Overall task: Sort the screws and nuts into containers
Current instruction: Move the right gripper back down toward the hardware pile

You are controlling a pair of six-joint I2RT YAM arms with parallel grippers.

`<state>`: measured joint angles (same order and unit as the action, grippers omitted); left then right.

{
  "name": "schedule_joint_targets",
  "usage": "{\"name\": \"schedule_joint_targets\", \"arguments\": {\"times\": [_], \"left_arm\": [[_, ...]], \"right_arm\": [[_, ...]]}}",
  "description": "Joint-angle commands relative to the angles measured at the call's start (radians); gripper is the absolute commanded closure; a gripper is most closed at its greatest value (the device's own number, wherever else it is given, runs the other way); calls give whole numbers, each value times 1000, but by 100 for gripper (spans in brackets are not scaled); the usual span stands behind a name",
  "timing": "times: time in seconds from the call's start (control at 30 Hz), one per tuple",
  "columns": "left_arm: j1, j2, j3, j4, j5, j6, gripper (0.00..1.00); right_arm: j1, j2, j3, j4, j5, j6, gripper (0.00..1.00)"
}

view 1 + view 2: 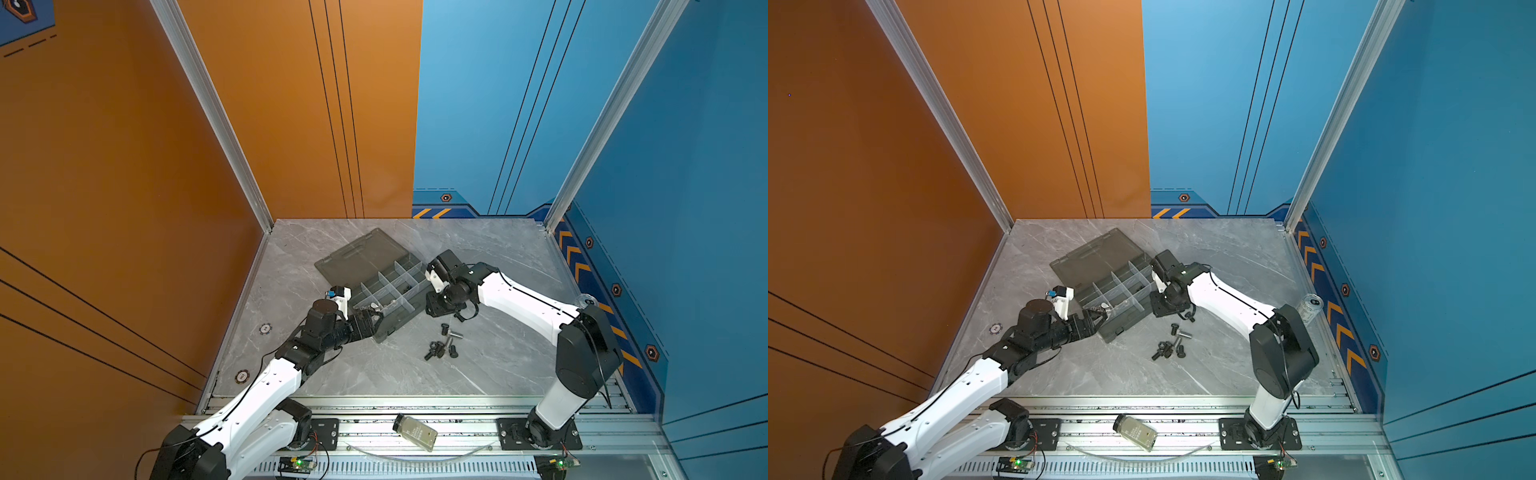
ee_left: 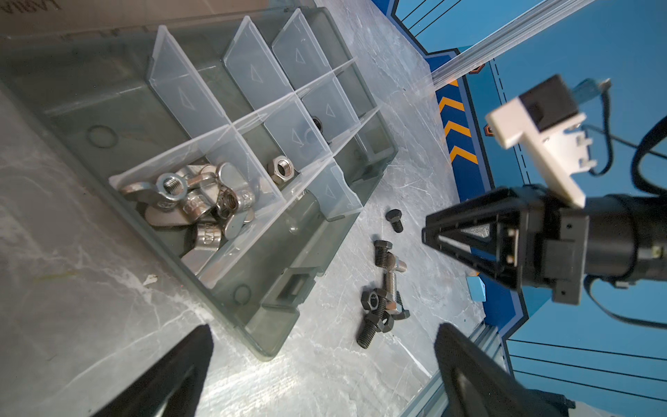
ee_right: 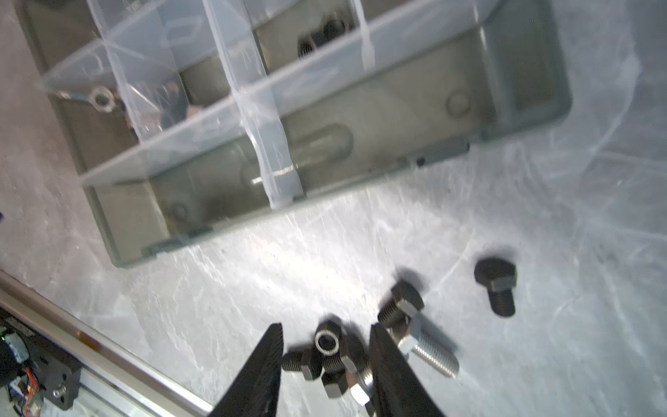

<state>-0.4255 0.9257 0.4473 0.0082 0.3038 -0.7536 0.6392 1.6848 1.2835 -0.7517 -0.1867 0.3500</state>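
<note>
The smoky-grey organiser box (image 1: 399, 324) (image 1: 1125, 328) lies open mid-table, and its containers are split by pale dividers. One cell holds silver wing nuts (image 2: 191, 202), the cell beside it a hex nut (image 2: 283, 168). Nothing lies in the long front cell. Loose screws (image 1: 442, 345) (image 1: 1171, 343) (image 2: 384, 289), mostly black, lie clustered on the table beside the box with a black nut (image 2: 371, 299) among them. My left gripper (image 1: 372, 320) (image 2: 325, 361) hangs wide open and empty at the box's near corner. My right gripper (image 1: 436, 309) (image 3: 325, 357) hovers above the cluster, jaws apart, holding nothing.
The box's flat lid (image 1: 361, 257) lies open behind it. A clear bottle (image 1: 415, 432) rests on the front rail and a silver can (image 1: 1308, 307) stands by the right wall. Orange and blue walls enclose the marble table (image 1: 498, 257).
</note>
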Motion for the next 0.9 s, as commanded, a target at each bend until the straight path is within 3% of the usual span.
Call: {"name": "schedule_joint_targets", "arguments": {"times": [0.0,0.3,0.87], "left_arm": [[3,-4,-3,-14,8,-1,2],[3,1,1,-19,7,0,2],[-1,17,1,-14,5,2,2]], "right_arm": [[24,-44,-88,-33,-49,43,57],[89,-105,-238,-11,-68,109,57],[108,-6,-245,15,-70,77,57]]}}
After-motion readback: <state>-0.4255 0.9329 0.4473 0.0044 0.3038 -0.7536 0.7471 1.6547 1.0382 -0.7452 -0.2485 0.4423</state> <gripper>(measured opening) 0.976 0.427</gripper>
